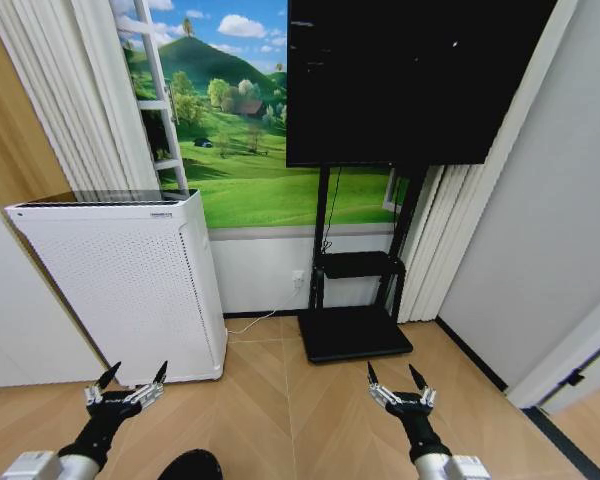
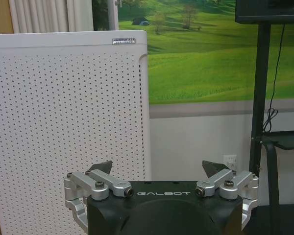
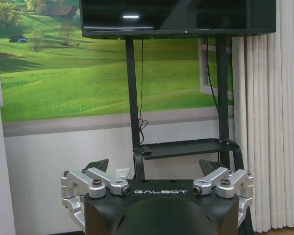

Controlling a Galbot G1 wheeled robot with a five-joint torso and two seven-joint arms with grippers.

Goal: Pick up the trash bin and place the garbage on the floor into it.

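Observation:
The garbage is out of view. My left gripper (image 1: 135, 372) hovers well above the wooden floor at the lower left, open, with nothing between its fingers; in the left wrist view the left gripper (image 2: 159, 167) points at the white perforated appliance. My right gripper (image 1: 392, 372) hangs at the lower right, also open and holding nothing; in the right wrist view the right gripper (image 3: 154, 165) faces the black TV stand. A dark rounded shape (image 1: 190, 465) sits at the bottom edge between the arms; I cannot tell what it is.
A tall white perforated appliance (image 1: 130, 280) stands on the floor at the left against the wall. A large black screen (image 1: 410, 80) sits on a black stand whose base plate (image 1: 355, 335) lies ahead. A grey wall (image 1: 550, 230) closes the right side. Bare wood floor (image 1: 280, 400) lies between the arms.

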